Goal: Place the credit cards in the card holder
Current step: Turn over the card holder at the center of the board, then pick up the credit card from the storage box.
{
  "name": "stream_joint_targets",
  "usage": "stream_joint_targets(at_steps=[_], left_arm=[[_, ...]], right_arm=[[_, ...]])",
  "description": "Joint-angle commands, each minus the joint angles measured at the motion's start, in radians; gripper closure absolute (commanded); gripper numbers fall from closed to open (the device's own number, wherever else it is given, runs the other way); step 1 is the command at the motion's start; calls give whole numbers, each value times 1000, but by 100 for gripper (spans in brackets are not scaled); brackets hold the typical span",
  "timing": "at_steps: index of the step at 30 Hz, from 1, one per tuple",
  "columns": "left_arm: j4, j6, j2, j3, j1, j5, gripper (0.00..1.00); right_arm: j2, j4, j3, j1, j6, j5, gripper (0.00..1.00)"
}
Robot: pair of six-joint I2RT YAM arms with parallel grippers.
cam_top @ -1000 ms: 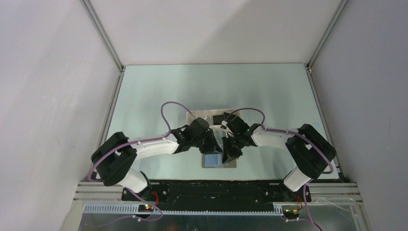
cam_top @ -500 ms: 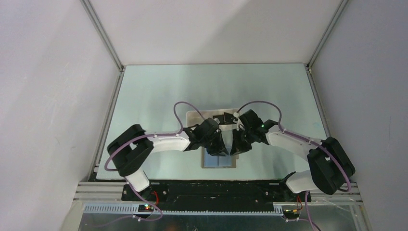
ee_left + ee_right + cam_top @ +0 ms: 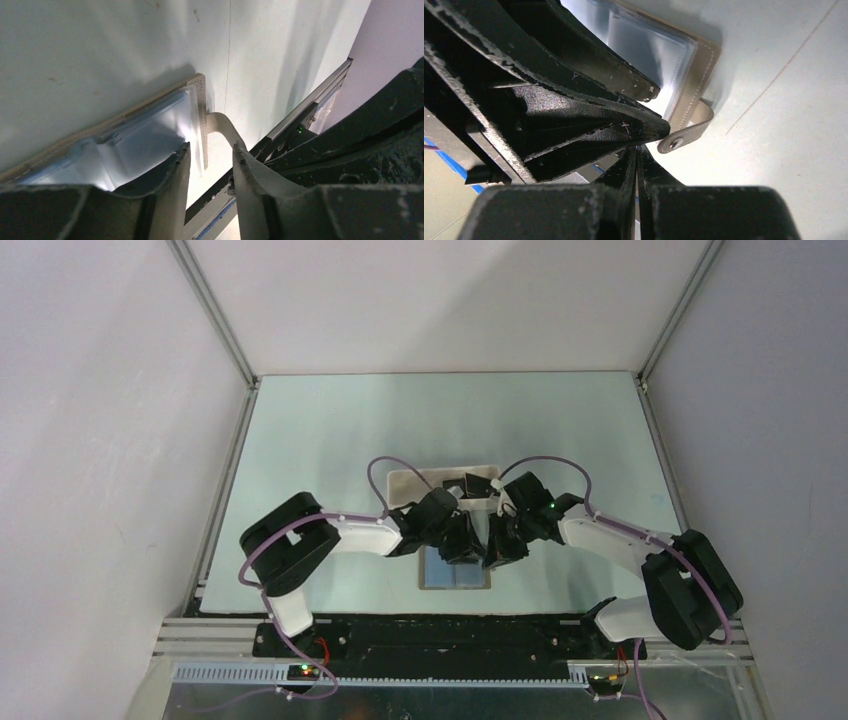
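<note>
The card holder (image 3: 455, 575) lies open near the table's front edge, its light blue pockets facing up. In the left wrist view its blue pocket (image 3: 150, 137) and closing tab (image 3: 220, 125) lie just past my left gripper (image 3: 210, 148). That gripper is open with nothing between its fingers. My left gripper (image 3: 465, 548) hangs over the holder's far edge. My right gripper (image 3: 497, 555) is beside it, at the holder's right edge. The right gripper (image 3: 638, 148) is shut, its tips by the snap tab (image 3: 674, 142). A dark credit card (image 3: 453, 489) shows in the tray, partly hidden.
A long white tray (image 3: 410, 483) lies just behind the card holder, under both wrists. Both arms meet over the middle of the table. The metal frame rail (image 3: 310, 100) runs along the table's near edge.
Both wrists have shifted slightly to the right over the holder's far edge, with both blue pockets in view. The left jaws have widened. The right jaws stay shut.
</note>
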Motion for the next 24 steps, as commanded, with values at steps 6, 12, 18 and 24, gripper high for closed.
stream_joint_targets(at_steps=[6,12,18,24], left_arm=[[75,-16,-226,-122,9,-33,52],[75,6,-374,-203,37,-71,39],[49,11,-490,-271,104,-126,36],[-169,115,-515,-145,223,-164,39]], right_arm=[[41,113,8,3,28,-48,100],[18,97,9,-3,24,-32,100],[-26,63,54,-66,-6,-24,94],[-3,15,195,-216,-62,-57,76]])
